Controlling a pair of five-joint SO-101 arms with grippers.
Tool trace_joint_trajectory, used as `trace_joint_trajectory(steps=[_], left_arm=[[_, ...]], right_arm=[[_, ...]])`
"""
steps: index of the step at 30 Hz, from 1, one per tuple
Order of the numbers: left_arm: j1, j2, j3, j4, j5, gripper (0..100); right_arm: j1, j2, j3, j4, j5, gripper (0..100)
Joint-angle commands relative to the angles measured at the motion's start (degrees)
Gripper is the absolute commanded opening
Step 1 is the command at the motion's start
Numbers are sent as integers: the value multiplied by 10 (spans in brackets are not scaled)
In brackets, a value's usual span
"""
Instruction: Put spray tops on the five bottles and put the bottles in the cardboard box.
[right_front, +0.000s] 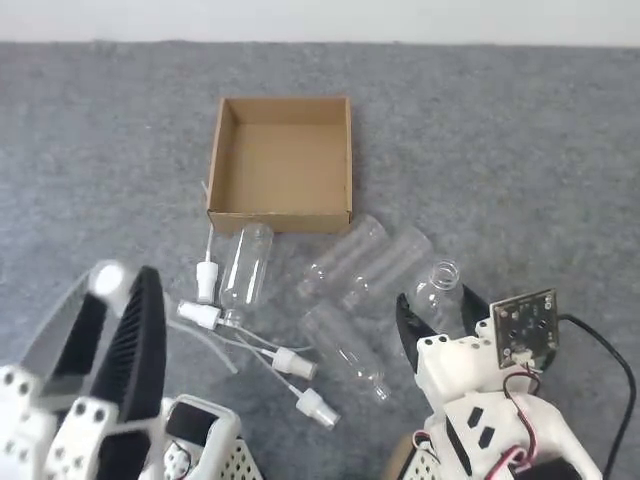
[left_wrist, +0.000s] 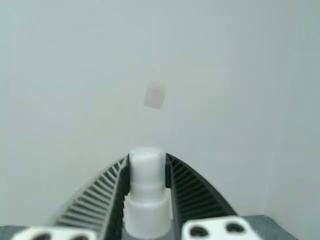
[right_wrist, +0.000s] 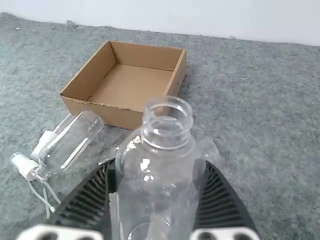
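Right wrist view: the clear bottle (right_wrist: 160, 145) is clamped in my right gripper (right_wrist: 157, 172), its open neck clear of the jaws, I judge so that a top can go on. My left gripper (left_wrist: 146, 167) pinches a spray top (left_wrist: 146, 205) up off the table. Loose bottles (right_front: 345, 262) lie beside the cardboard box (right_front: 282, 218).

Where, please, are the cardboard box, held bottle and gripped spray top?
cardboard box (right_front: 284, 160), high view, bare floor.
held bottle (right_wrist: 156, 172), right wrist view, clear body.
gripped spray top (left_wrist: 146, 175), left wrist view, white head.

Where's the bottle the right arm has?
The bottle sits in the right gripper, uncapped, near right in the high view, just right of the loose bottles.
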Motion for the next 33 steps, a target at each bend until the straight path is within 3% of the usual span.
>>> trace_joint_trajectory(steps=[1, 5, 10, 14, 23, 33], left_arm=[[-3, -16, -16, -24, 4, 11], [-3, -33, -15, -40, 4, 11], [-3, -32, -15, -58, 4, 11], [-3, -32, -14, -77, 4, 11], [-3, -34, 24, -84, 4, 11], [-2, -31, 87, -202, 4, 11]], right_arm=[[-13, 0, -22, -29, 11, 23], [-66, 1, -21, -62, 30, 23], [-85, 0, -25, -90, 134, 23], [-147, 0, -24, -91, 193, 23], [-227, 2, -21, -86, 204, 23], [-284, 2, 21, -87, 215, 23]])
